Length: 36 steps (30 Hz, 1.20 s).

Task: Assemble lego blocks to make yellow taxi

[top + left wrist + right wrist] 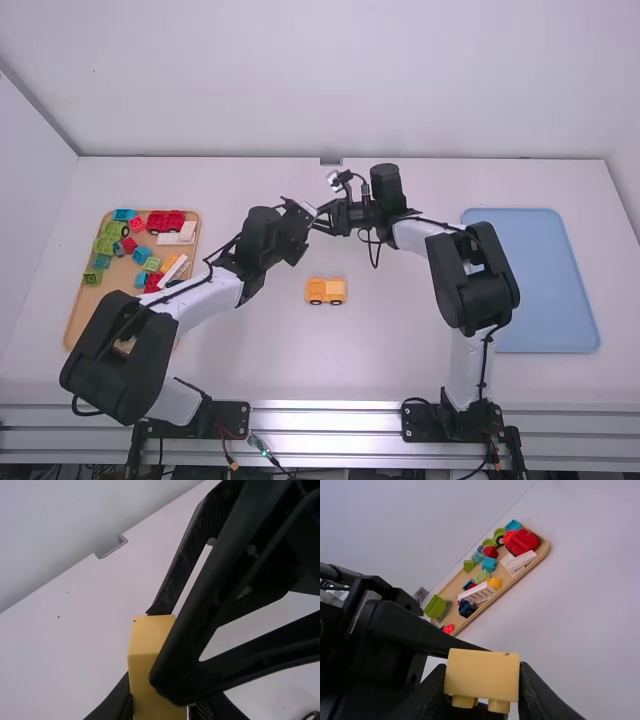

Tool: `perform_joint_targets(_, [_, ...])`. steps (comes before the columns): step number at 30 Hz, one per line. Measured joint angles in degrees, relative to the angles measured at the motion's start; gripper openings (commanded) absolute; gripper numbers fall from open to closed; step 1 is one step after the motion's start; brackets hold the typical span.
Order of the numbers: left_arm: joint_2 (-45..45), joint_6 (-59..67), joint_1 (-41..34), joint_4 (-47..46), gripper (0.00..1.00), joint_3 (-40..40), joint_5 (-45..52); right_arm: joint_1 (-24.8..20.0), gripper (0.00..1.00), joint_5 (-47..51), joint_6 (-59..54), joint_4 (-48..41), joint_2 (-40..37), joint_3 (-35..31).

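In the high view my left gripper [307, 213] and my right gripper [323, 219] meet above the table, beyond a yellow wheeled car body [326, 290] standing on the tabletop. The left wrist view has a yellow block [145, 655] between the fingers of my left gripper [161, 707], with the right gripper's fingers on either side of its upper part. From the right wrist, the yellow block [482, 672], studs downward, is pinched by my right gripper [482, 692]. The left gripper's dark fingers reach behind it, partly hidden.
A wooden tray [76, 318] of loose coloured blocks lies at the table's left, partly behind the left arm. On the right side is a flat blue tray [550, 290], near the right arm's elbow. Bare tabletop [370, 350] surrounds the car body.
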Motion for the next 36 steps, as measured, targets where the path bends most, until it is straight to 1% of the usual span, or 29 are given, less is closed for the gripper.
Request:
perform_joint_targets(2, [0.0, 0.0, 0.0, 0.0, 0.17, 0.0, -0.2, 0.1, 0.31, 0.3, -0.1, 0.0, 0.0, 0.0])
perform_joint_targets(3, [0.0, 0.0, 0.0, 0.0, 0.18, 0.0, -0.2, 0.1, 0.31, 0.4, -0.1, 0.0, 0.0, 0.0])
perform_joint_targets(5, [0.0, 0.0, 0.0, 0.0, 0.23, 0.0, -0.5, 0.2, 0.30, 0.5, 0.0, 0.1, 0.0, 0.0])
perform_joint_targets(6, [0.0, 0.0, 0.0, 0.0, 0.32, 0.0, -0.5, 0.2, 0.30, 0.5, 0.0, 0.1, 0.0, 0.0])
perform_joint_targets(7, [0.0, 0.0, 0.0, 0.0, 0.35, 0.0, -0.5, 0.2, 0.30, 0.7, 0.0, 0.1, 0.0, 0.0])
perform_joint_targets(8, [0.0, 0.0, 0.0, 0.1, 0.42, 0.0, -0.4, 0.2, 0.30, 0.5, 0.0, 0.1, 0.0, 0.0])
perform_joint_targets(9, [0.0, 0.1, 0.0, 0.4, 0.69, 0.0, -0.3, 0.3, 0.30, 0.4, 0.0, 0.0, 0.0, 0.0])
perform_joint_targets(10, [0.0, 0.1, 0.0, 0.6, 0.85, 0.0, -0.4, 0.5, 0.29, 0.4, 0.0, 0.0, 0.0, 0.0])
perform_joint_targets(11, [0.0, 0.0, 0.0, 0.7, 0.94, 0.0, -0.4, 0.7, 0.30, 0.4, 0.0, 0.0, 0.0, 0.0])
perform_joint_targets(12, [0.0, 0.0, 0.0, 0.8, 0.99, 0.0, -0.4, 1.0, 0.30, 0.4, 0.0, 0.1, 0.0, 0.0])
perform_joint_targets(19, [0.0, -1.6, 0.0, -1.7, 0.99, 0.0, 0.0, 1.4, 0.31, 1.6, 1.1, 3.2, 0.0, 0.0])
perform_joint_targets(23, [0.0, -4.2, 0.3, -6.7, 0.99, 0.0, 0.7, 0.2, 0.32, 6.4, 1.3, 3.4, 0.0, 0.0])
perform_joint_targets(24, [0.0, -4.8, 0.7, -9.0, 0.99, 0.0, 1.6, -0.5, 0.32, 8.3, 1.2, 2.6, 0.0, 0.0])
perform_joint_targets(26, [0.0, -5.0, 1.2, -10.6, 0.99, 0.0, 2.3, -1.0, 0.32, 9.7, 0.7, 0.6, 0.0, 0.2])
perform_joint_targets(28, [-0.6, -5.4, 3.7, -15.8, 0.99, 0.1, 5.4, -2.5, 0.31, 13.6, -1.6, -8.0, 0.0, 1.5])
perform_joint_targets(29, [-0.9, -5.5, 4.5, -16.8, 0.99, 0.1, 6.1, -2.6, 0.31, 14.2, -2.1, -9.7, 0.0, 1.8])
perform_joint_targets(31, [-2.9, -5.8, 8.7, -20.0, 0.99, 0.7, 9.5, -3.4, 0.30, 17.8, -6.1, -20.9, 0.0, 5.2])
perform_joint_targets(32, [-4.0, -6.0, 10.7, -20.5, 0.99, 1.0, 10.7, -3.4, 0.31, 19.4, -8.3, -26.5, 0.0, 7.2])
perform_joint_targets(34, [-5.5, -6.7, 13.7, -20.5, 0.99, 1.6, 11.9, -3.1, 0.31, 21.5, -11.4, -33.7, 0.0, 10.5])
perform_joint_targets(35, [-7.5, -7.9, 17.5, -20.2, 0.99, 2.2, 12.9, -2.6, 0.31, 23.2, -14.5, -38.8, 0.0, 12.8])
perform_joint_targets(36, [-8.2, -8.5, 19.0, -20.1, 0.99, 2.3, 13.2, -2.2, 0.31, 24.0, -16.0, -42.1, 0.0, 14.4])
